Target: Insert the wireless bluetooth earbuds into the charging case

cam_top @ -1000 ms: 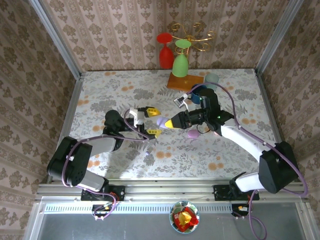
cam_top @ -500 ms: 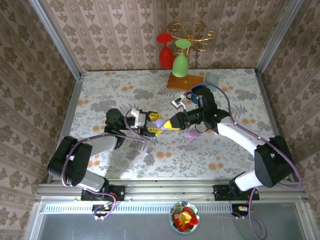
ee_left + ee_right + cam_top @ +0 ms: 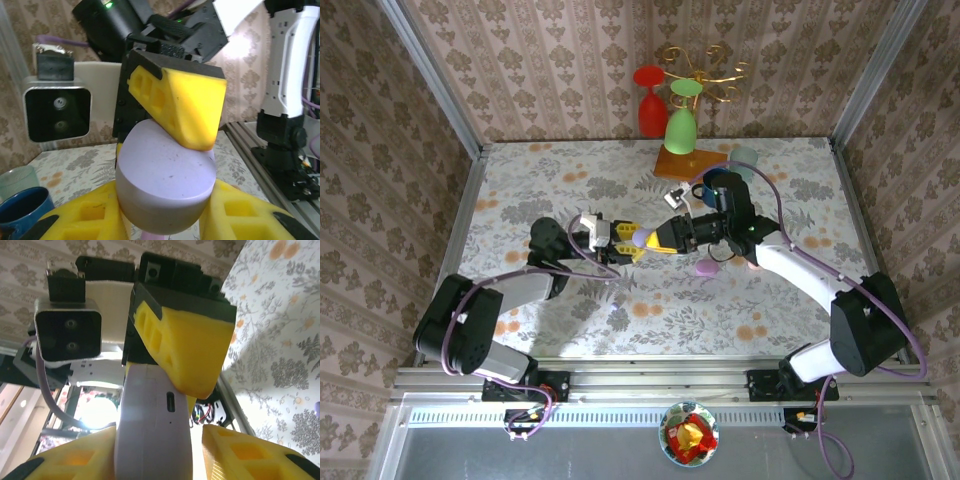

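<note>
The charging case is a lilac pebble held in mid-air over the table's middle, lid closed. My left gripper comes at it from the left and is shut on it. In the left wrist view both yellow fingers press the sides of the charging case. My right gripper meets it from the right. In the right wrist view the charging case shows edge-on with its charging port. One right finger touches it and the other stands off with a gap. A small lilac earbud lies on the table.
A pink pebble case lies on the floral table just right of the grippers. Behind the right arm are a blue mug, a pale green cup and a wooden base carrying green and red glasses. Side rails border the table.
My left gripper, wide open a second ago, has closed onto the lilac case. My right gripper's jaws have parted slightly from it. Both arms stay almost in place.
</note>
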You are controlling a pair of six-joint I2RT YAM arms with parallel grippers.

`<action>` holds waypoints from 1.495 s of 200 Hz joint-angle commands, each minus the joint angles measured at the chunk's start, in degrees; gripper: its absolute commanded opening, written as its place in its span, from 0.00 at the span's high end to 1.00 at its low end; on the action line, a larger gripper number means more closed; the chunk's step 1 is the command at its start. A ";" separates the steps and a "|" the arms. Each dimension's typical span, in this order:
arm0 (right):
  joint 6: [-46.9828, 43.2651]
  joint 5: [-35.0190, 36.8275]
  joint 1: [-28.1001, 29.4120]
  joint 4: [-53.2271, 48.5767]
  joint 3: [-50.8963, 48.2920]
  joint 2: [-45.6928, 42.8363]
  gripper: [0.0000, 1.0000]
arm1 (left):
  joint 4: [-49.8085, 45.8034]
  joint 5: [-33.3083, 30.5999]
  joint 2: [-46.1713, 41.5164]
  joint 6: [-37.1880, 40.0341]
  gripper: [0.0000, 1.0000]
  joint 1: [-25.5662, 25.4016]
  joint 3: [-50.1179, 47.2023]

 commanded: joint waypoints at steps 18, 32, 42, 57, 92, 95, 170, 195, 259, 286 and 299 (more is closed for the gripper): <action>5.96 7.32 -0.61 6.53 -1.76 -1.48 0.58 | 1.31 -3.65 -2.57 -4.08 0.83 -0.25 -1.00; 6.45 7.99 -1.01 7.13 -2.21 -1.98 0.57 | 1.39 -4.86 -2.54 -3.97 0.83 0.03 -1.42; 7.05 8.24 -1.31 7.51 -2.37 -2.11 0.56 | 1.35 -5.94 -2.31 -3.79 0.83 0.25 -1.59; 7.51 8.55 -1.56 8.20 -2.71 -2.44 0.56 | 1.38 -6.65 -1.81 -4.02 0.84 0.94 -1.54; 8.73 8.30 -1.85 9.40 -2.83 -1.96 0.72 | 1.39 -7.00 -1.29 -3.86 0.84 1.40 -1.17; 8.79 8.28 -1.81 9.52 -2.86 -1.88 0.75 | 1.37 -7.18 -1.20 -3.83 0.84 1.36 -1.18; 16.32 5.56 -2.02 19.16 -3.49 -0.65 0.90 | 1.63 -7.89 -0.83 -1.03 0.46 1.12 -1.73; 19.17 3.99 -2.03 22.85 -3.97 0.38 0.90 | 1.82 -7.46 -0.89 -1.02 0.47 1.08 -1.52; 22.72 2.47 -1.94 27.27 -4.69 2.31 0.91 | 1.79 -7.25 -0.21 0.01 0.45 0.85 -0.07; 22.70 2.48 -1.93 27.36 -4.88 2.45 0.91 | 1.82 -6.77 0.08 -0.11 0.47 0.57 0.48; 22.72 2.52 -1.94 27.36 -4.86 2.71 0.91 | 1.82 -6.69 0.08 -0.15 0.48 0.44 0.66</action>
